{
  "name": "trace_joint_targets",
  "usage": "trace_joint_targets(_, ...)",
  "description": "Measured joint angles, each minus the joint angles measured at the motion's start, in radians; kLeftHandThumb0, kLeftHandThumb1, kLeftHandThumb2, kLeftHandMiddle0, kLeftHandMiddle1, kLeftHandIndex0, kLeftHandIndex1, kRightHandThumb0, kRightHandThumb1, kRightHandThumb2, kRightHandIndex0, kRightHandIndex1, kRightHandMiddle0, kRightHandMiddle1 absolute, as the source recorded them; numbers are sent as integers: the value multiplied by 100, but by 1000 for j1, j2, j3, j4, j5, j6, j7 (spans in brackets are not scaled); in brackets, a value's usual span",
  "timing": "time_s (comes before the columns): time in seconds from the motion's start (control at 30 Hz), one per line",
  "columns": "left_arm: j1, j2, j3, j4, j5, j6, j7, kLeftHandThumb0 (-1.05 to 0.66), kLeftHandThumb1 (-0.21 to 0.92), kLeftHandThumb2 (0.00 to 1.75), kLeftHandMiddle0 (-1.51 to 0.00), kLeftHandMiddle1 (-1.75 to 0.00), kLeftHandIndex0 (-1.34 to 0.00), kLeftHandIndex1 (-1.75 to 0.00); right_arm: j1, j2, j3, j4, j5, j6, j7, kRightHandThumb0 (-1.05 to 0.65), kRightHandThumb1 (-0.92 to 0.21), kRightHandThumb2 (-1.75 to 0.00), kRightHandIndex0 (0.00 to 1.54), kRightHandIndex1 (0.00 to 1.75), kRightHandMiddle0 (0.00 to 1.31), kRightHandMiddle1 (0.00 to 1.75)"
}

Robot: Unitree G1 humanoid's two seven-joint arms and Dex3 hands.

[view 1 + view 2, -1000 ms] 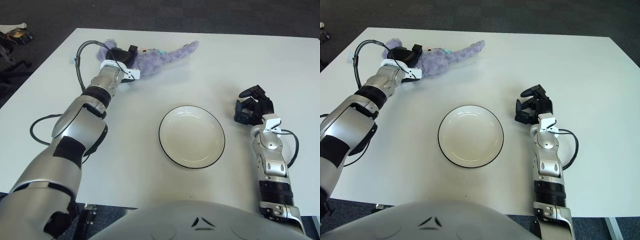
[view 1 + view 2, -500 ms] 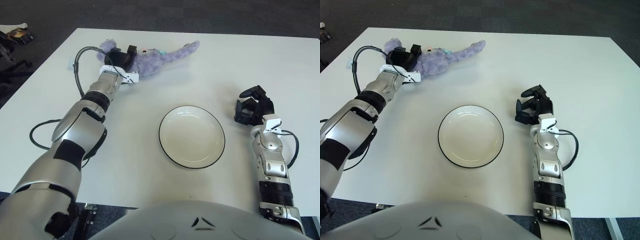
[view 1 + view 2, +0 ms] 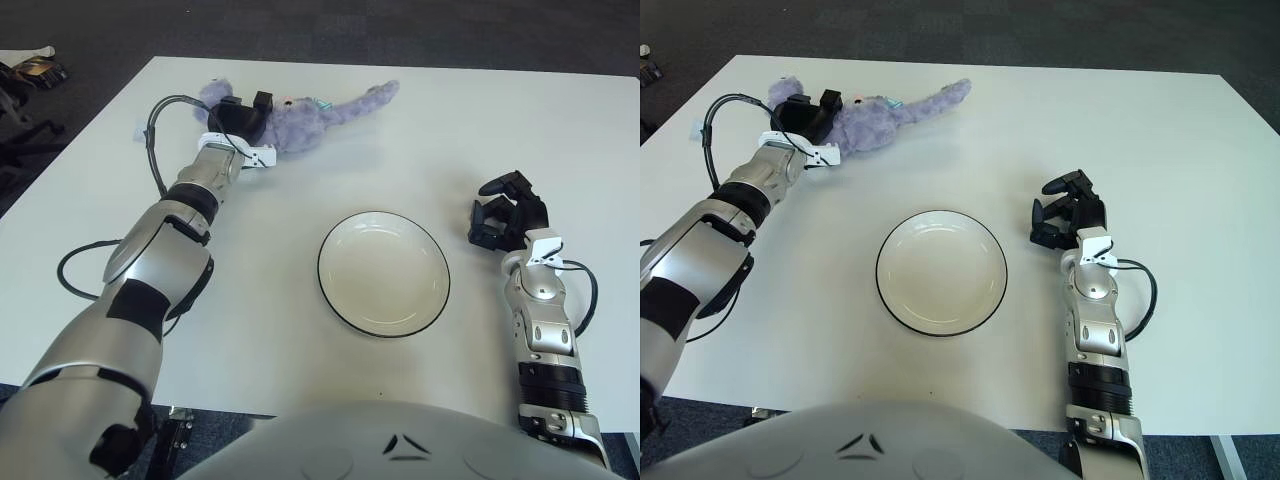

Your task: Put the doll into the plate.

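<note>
Left eye view: left hand (image 3: 243, 115) has crept a little back down the counter (image 3: 560, 130) over the last second and now sits against the purple plush doll (image 3: 300, 115) at the far left; its fingers appear wrapped on the body, grasp likely forming. Doll unmoved, not lifted, well apart from the empty plate (image 3: 384, 273). Right hand (image 3: 507, 220) idle right of plate, fingers curled, holding nothing. Right eye view alone shows the counter's right edge; left view shows clutter beyond the far-left corner.
</note>
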Motion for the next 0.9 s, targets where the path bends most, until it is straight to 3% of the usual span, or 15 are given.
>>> trace_joint_targets(0.2,0,1,4,1,-6,-11,15,0,-6,156,-103,-121,-76,-175,0,0,0,-3,0,7,0,-1,-32,-131,67,167,36,175)
trace_joint_targets(0.4,0,1,4,2,-8,-14,17,0,-9,163,-104,-131,-75,-175,0,2,-1,-9,0,17,0,-1,-32,-130,67,166,36,175)
trace_joint_targets(0.6,1,2,12,3,-18,-18,18,0,-5,163,-98,-145,-68,-175,0,6,-3,-10,2,15,0,-1,-32,-130,67,166,36,175)
trace_joint_targets(0.9,3,3,29,5,-34,-29,19,0,1,157,-95,-144,-63,-175,0,6,-4,-7,2,10,3,-1,-32,-131,66,167,37,175)
